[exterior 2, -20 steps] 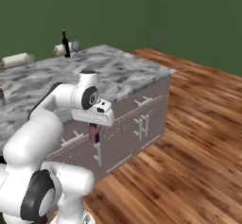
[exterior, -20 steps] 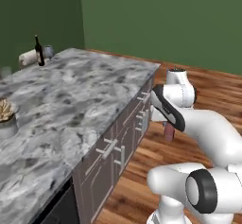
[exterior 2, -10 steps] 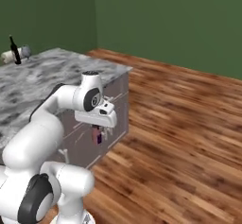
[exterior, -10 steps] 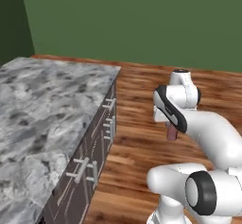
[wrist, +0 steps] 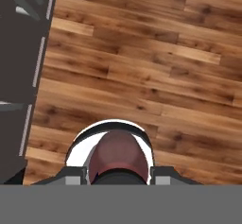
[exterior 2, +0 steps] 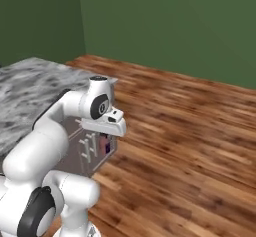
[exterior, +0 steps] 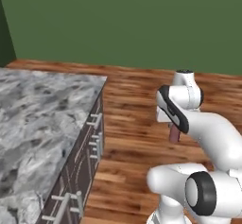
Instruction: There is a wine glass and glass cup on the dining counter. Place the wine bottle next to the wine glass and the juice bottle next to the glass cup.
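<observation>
My gripper (wrist: 118,175) is shut on the juice bottle (wrist: 118,153), a small reddish-pink bottle that I see from above between the two fingertips. From the left base view the juice bottle (exterior: 175,134) hangs under the hand (exterior: 173,110) over the wooden floor. The right base view has the same juice bottle (exterior 2: 106,144) below the white hand, just in front of the cabinet fronts. The wine bottle, the wine glass and the glass cup are out of view.
A marbled worktop (exterior: 42,109) with dark drawer fronts (exterior: 90,138) runs along the left; its corner (exterior 2: 35,78) lies behind the arm. Those drawer fronts (wrist: 19,53) edge the hand view's left. Wooden floor (exterior 2: 190,131) spreads right, up to a green wall (exterior: 123,20).
Both base views have swung right with the base: the worktop slid left and the wine bottle on its far end left the picture. The arm holds the same pose with the bottle.
</observation>
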Available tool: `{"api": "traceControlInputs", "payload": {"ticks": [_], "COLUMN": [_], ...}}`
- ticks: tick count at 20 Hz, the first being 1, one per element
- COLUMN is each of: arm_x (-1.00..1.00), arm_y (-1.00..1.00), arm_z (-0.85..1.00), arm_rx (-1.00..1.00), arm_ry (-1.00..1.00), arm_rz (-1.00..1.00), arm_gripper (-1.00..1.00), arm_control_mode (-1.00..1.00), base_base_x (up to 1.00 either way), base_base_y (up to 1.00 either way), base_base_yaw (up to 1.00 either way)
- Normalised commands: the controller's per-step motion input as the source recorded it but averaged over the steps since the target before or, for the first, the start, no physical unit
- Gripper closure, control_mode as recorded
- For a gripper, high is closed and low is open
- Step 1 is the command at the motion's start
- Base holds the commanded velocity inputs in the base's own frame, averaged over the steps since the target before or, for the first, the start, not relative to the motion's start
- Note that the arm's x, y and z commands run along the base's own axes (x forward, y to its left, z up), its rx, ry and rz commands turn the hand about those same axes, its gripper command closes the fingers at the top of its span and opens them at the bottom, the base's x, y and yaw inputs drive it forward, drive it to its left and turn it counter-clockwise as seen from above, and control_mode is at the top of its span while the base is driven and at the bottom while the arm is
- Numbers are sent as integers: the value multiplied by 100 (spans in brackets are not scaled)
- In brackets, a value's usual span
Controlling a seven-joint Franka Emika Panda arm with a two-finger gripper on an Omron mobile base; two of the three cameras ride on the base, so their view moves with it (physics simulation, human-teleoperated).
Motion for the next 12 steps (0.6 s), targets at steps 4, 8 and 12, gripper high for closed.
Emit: {"api": "traceControlInputs", "payload": {"ticks": [4, 8, 12], "arm_x": [0, 0, 0], "arm_y": [0, 0, 0], "arm_z": [0, 0, 0], "arm_rx": [0, 0, 0], "arm_ry": [0, 0, 0], "arm_rz": [0, 0, 0], "arm_gripper": [100, 100, 100], "arm_control_mode": [100, 100, 100], "base_base_x": [75, 78, 81], "base_base_y": [-25, -22, -20], "base_base_yaw": [-6, -4, -2]}}
